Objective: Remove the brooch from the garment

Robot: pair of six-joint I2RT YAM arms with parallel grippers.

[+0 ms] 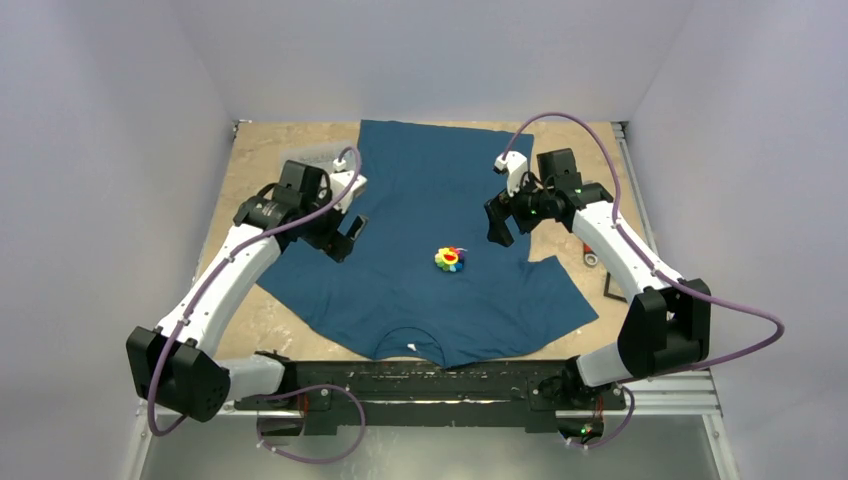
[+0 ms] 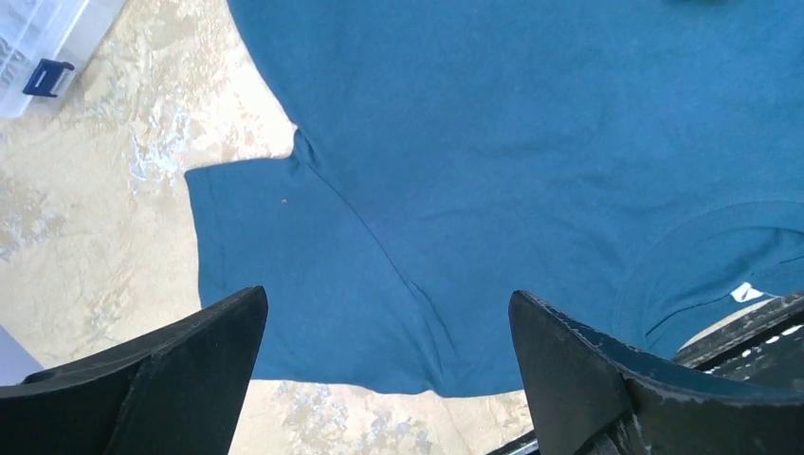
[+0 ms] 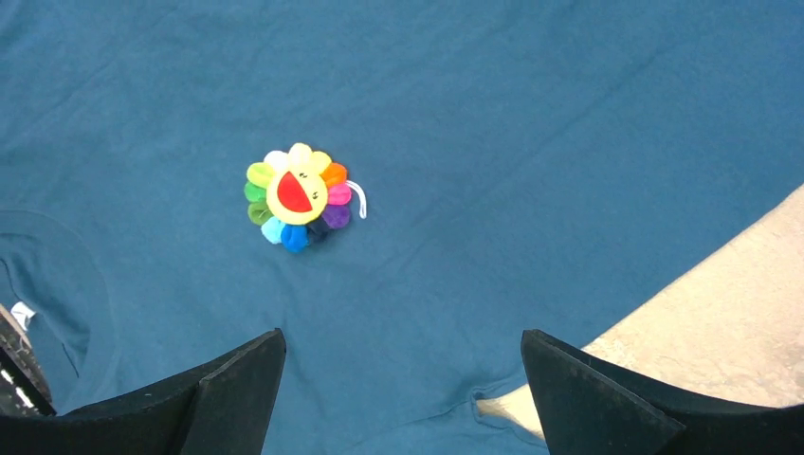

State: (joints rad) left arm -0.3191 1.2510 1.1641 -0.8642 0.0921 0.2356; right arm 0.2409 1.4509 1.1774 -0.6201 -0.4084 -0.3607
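Note:
The dark teal garment (image 1: 420, 200) lies flat on the table, neckline toward the arm bases. The rainbow flower brooch (image 1: 451, 259) sits on its chest, and shows in the right wrist view (image 3: 299, 196) with a yellow centre and a red mouth. My right gripper (image 1: 499, 228) is open and empty, held above the garment to the right of the brooch. In its own view the gripper (image 3: 403, 365) frames the right armpit seam. My left gripper (image 1: 349, 238) is open and empty above the garment's left side. In its own view the gripper (image 2: 389, 327) is over the left sleeve (image 2: 275, 246).
The tan table (image 1: 260, 165) shows around the garment. A clear plastic box with a blue latch (image 2: 43, 43) stands at the left. A red-handled tool (image 1: 590, 250) and a dark flat object (image 1: 611, 288) lie by the right arm. White walls enclose the table.

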